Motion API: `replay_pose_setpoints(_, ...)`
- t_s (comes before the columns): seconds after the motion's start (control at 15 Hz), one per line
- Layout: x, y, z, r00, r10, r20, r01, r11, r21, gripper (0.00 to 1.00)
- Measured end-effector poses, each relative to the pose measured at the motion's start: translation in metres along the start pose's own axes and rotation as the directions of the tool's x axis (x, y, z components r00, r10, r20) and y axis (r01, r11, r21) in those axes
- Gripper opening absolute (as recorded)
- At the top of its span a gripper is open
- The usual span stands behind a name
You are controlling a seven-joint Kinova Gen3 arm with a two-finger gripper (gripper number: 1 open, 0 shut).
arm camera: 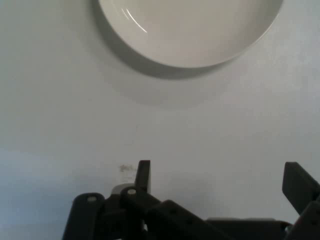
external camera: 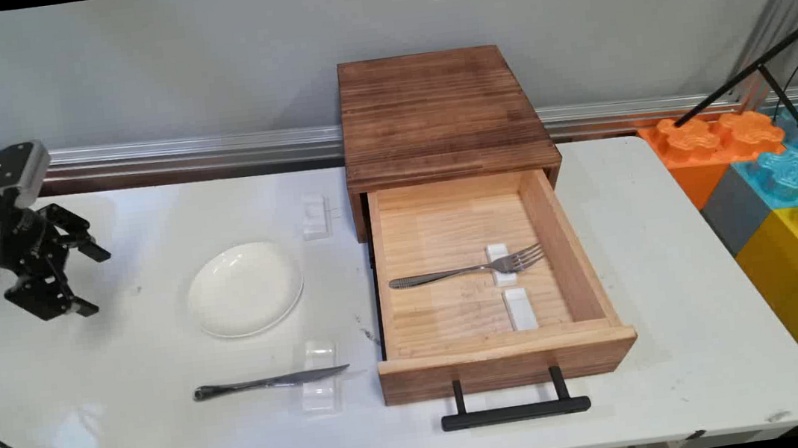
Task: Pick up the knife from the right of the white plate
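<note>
The gripper (external camera: 96, 281) hangs above the left part of the table (external camera: 683, 342), its fingers (arm camera: 143, 175) spread wide and holding nothing; in the hand view bare tabletop shows between them. The nearest thing is the plate (external camera: 246, 289), white and shallow, lying to the gripper's right on the table and apart from it (the hand view catches only its lower rim (arm camera: 190, 35) at the top edge).

In front of the plate a knife (external camera: 270, 382) lies flat, handle to the left, its blade resting across a small clear rest (external camera: 320, 387); a second rest (external camera: 315, 216) sits behind the plate, beside the wooden box (external camera: 435, 114).

The box stands at the table's far edge near the wall; its drawer (external camera: 509, 365) is pulled fully out toward the near side, its black handle (external camera: 516, 413) reaching over the tabletop. Inside the drawer a fork (external camera: 468, 270) lies crosswise, tines to the right, resting on a small white block (external camera: 500, 263); another white block (external camera: 521, 309) lies just in front of it.

Coloured foam blocks (external camera: 786, 195) stand off the table's right end.
</note>
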Motion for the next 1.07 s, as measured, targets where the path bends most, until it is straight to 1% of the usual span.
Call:
replay_pose_setpoints(0.2, 0.001, 0.004, 0.006, 0.999, -0.007, -0.033, 0.006, 0.999, -0.032, 1.0)
replay_pose_setpoints(0.53, 0.012, 0.023, 0.016, 0.994, -0.027, -0.105, 0.017, 0.995, -0.095, 1.0)
replay_pose_setpoints(0.8, 0.023, 0.044, 0.027, 0.989, -0.043, -0.144, 0.024, 0.991, -0.128, 1.0)
replay_pose_setpoints(1.07, 0.039, 0.063, 0.041, 0.984, -0.05, -0.173, 0.023, 0.988, -0.152, 1.0)
